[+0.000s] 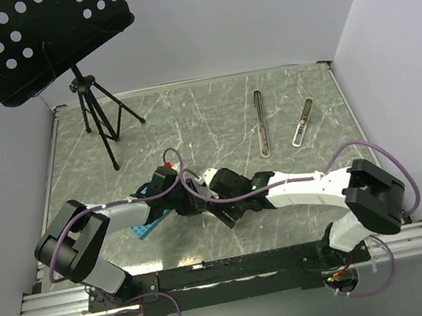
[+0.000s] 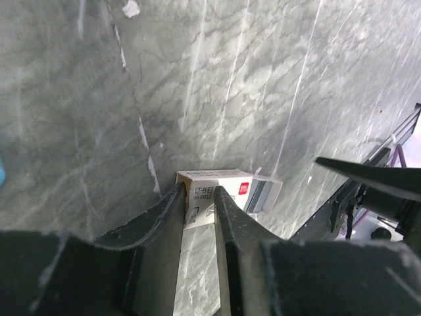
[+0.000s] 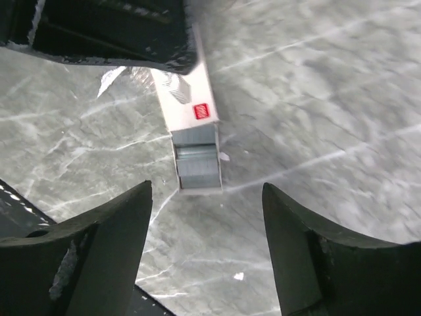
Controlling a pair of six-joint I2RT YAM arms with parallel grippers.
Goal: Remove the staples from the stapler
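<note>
My left gripper (image 2: pixel 198 192) is shut on a small white staple box (image 2: pixel 227 181) with a red logo. The box's inner tray (image 3: pixel 197 168) is slid partly out and shows grey staple strips. My right gripper (image 3: pixel 207 191) is open and empty, its jaws wide apart just short of the tray's end. Both grippers meet at the table's middle, left (image 1: pixel 193 199) and right (image 1: pixel 222 212). The stapler (image 1: pixel 302 122), slim with a silvery top, lies at the back right, far from both grippers.
A longer slim dark bar (image 1: pixel 261 123) lies next to the stapler. A blue studded plate (image 1: pixel 148 226) sits under the left arm. A black perforated stand on a tripod (image 1: pixel 97 116) is at the back left. White walls enclose the table.
</note>
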